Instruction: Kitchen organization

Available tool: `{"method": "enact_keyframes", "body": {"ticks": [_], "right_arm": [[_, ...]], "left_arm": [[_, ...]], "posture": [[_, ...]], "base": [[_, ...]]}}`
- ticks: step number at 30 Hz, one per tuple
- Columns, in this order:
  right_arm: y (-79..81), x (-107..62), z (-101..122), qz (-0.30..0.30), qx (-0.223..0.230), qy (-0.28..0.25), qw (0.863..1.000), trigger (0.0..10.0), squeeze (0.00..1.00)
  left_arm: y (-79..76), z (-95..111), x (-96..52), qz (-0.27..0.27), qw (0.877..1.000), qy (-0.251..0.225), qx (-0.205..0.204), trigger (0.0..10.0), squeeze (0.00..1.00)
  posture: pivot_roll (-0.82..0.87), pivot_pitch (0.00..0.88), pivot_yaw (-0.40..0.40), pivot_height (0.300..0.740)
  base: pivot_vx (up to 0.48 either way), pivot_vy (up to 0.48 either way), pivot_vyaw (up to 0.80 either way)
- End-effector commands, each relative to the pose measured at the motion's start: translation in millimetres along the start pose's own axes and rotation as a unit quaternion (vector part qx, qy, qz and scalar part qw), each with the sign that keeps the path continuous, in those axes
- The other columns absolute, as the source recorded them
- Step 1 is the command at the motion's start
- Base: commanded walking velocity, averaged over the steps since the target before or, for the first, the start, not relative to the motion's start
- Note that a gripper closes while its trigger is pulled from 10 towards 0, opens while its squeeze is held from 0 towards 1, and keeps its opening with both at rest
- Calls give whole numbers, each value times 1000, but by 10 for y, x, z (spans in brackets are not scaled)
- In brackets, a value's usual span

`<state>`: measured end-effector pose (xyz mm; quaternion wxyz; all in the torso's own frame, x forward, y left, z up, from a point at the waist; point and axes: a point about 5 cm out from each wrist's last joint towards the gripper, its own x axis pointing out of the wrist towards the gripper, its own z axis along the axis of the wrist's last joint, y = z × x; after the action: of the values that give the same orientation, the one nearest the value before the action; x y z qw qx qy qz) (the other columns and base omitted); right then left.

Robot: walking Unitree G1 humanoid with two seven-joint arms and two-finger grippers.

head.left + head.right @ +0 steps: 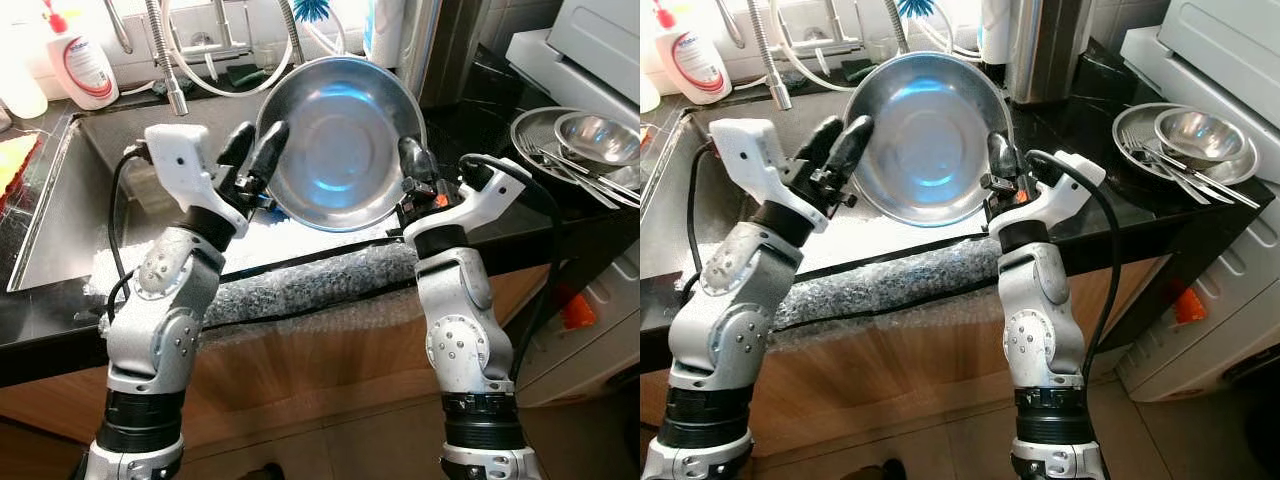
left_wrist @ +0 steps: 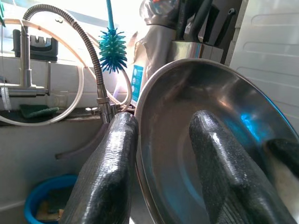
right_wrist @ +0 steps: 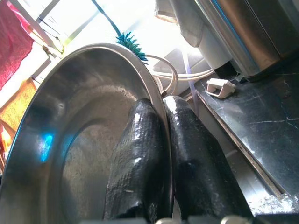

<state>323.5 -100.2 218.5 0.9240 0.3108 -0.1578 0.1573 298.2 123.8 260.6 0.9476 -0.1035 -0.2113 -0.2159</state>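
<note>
A large shiny steel bowl (image 1: 345, 140) is held up on edge above the sink, its hollow side facing me. My right gripper (image 1: 413, 150) is shut on the bowl's right rim; the right wrist view shows its two fingers (image 3: 140, 154) pinching the rim (image 3: 161, 100). At the bowl's left rim, my left gripper (image 1: 258, 135) is open and straddles the edge. One finger (image 2: 110, 158) rests against the outside, the other (image 2: 219, 158) sits inside the bowl (image 2: 205, 93) with a gap.
Below lies the sink (image 1: 60, 200) with a spring faucet (image 1: 165, 60) and a soap bottle (image 1: 80, 65) behind. Bubble wrap (image 1: 300, 280) covers the counter's front edge. On the black counter at the right sits a steel plate (image 1: 530, 135) holding a small bowl (image 1: 600, 135) and cutlery.
</note>
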Motion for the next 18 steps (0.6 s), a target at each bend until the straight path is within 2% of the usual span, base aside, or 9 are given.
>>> {"method": "enact_keyframes", "body": {"ticks": [1, 7, 11, 18], "right_arm": [[117, 1, 25, 19, 14, -8, 1000, 10000, 0], [119, -6, 26, 19, 17, -9, 1000, 10000, 0], [131, -7, 42, 24, 20, -13, 999, 10000, 0], [135, 6, 56, 27, 20, -14, 999, 10000, 0]], "left_arm": [[-59, 5, -16, -16, 1000, 0, 17, 10000, 0], [-60, -17, -17, -11, 1000, 3, 28, 10000, 0], [-69, -30, -15, -6, 997, 2, 74, 10000, 0], [86, 81, 14, 72, 992, -39, 94, 10000, 0]], "posture": [[-51, 101, 53, 740], [-51, 106, 52, 740], [-50, 110, 53, 740], [-52, 113, 53, 740]], "base": [[0, 0, 0], [0, 0, 0], [0, 0, 0], [0, 0, 0]]}}
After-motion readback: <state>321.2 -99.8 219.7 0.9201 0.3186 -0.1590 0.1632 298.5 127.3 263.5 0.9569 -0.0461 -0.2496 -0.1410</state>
